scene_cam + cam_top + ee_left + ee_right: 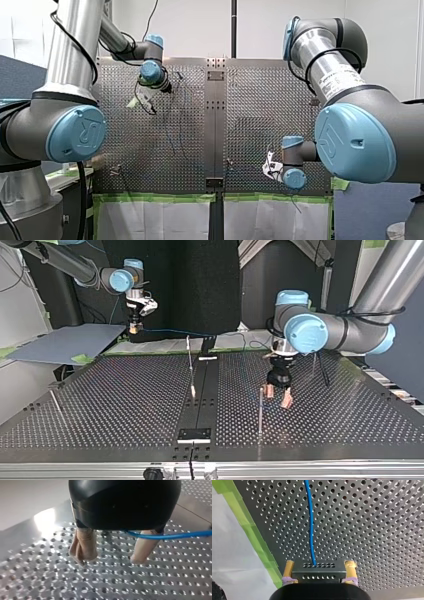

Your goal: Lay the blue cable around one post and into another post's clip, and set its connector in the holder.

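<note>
In the right wrist view my right gripper (319, 573) is shut on a metal connector (318, 570), gripped between yellow-padded fingers (288, 570). The blue cable (311, 525) runs straight out of the connector over the perforated table. At the top view's left, that gripper (134, 329) hangs beyond the table's far edge, and the cable (175, 332) trails toward the middle. My left gripper (111, 558) is open just above the table, its beige pads (83, 546) apart. The cable (175, 535) passes beside one pad. In the top view it (278, 396) stands next to a thin post (260, 410).
A tilted post (190, 362) stands near the table's dark centre strip, another post (56, 401) near the top view's left edge. A small plate (194, 434) sits on the strip at the near edge. Green tape (254, 537) lines the table's edge beside my right gripper.
</note>
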Action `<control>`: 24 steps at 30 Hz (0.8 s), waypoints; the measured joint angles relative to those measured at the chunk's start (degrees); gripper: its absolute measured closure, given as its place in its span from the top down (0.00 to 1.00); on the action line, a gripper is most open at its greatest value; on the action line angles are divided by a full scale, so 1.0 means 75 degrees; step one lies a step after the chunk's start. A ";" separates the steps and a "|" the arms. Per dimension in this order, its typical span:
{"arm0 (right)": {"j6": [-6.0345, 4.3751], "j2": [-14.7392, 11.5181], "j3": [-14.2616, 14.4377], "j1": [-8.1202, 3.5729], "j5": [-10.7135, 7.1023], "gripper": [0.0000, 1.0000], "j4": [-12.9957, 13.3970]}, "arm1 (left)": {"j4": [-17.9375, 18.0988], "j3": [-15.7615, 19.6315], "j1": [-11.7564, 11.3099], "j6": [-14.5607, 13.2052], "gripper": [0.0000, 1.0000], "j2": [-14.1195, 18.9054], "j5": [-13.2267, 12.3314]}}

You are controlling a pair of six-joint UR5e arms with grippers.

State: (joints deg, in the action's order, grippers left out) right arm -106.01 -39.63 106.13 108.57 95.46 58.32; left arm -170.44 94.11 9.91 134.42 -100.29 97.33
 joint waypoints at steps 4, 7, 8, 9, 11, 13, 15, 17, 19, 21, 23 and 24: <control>0.0004 0.0000 0.0000 0.0018 0.0000 0.19 0.0005 | -0.0028 0.0000 -0.0057 0.0264 1.00 0.0038 -0.0052; 0.0008 0.0000 0.0001 0.0027 0.0001 0.19 0.0007 | -0.0124 0.0000 -0.0087 0.0463 1.00 0.0044 -0.0061; 0.0008 0.0001 0.0000 0.0030 0.0000 0.19 0.0007 | -0.0166 0.0003 -0.0097 0.0554 1.00 0.0046 -0.0055; 0.0007 0.0001 0.0001 0.0033 0.0000 0.19 0.0006 | -0.0193 0.0004 -0.0105 0.0624 1.00 0.0047 -0.0050; 0.0005 -0.0001 0.0000 0.0040 0.0000 0.19 0.0007 | -0.0246 0.0005 -0.0130 0.0791 1.00 0.0048 -0.0041; 0.0008 0.0000 0.0000 0.0044 0.0000 0.19 0.0007 | -0.0272 0.0004 -0.0152 0.0930 1.00 0.0052 -0.0040; 0.0010 0.0001 0.0000 0.0046 0.0004 0.19 0.0011 | -0.0291 0.0002 -0.0172 0.1086 1.00 0.0057 -0.0043; 0.0011 0.0001 0.0001 0.0048 0.0006 0.19 0.0014 | -0.0304 0.0003 -0.0180 0.1247 1.00 0.0063 -0.0047; 0.0011 -0.0001 0.0001 0.0052 0.0009 0.19 0.0017 | -0.0325 0.0002 -0.0183 0.1392 1.00 0.0067 -0.0044; 0.0012 -0.0002 0.0000 0.0055 0.0011 0.19 0.0022 | -0.0372 0.0001 -0.0190 0.1560 1.00 0.0085 -0.0034; 0.0012 -0.0002 0.0000 0.0057 0.0012 0.19 0.0024 | -0.0410 0.0001 -0.0198 0.1737 1.00 0.0118 -0.0031; 0.0012 -0.0002 0.0001 0.0057 0.0012 0.19 0.0024 | -0.0421 0.0001 -0.0198 0.1814 1.00 0.0137 -0.0030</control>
State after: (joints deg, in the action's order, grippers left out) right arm -105.93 -39.65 106.14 109.00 95.54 58.50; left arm -173.60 94.12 8.43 148.02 -99.26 97.10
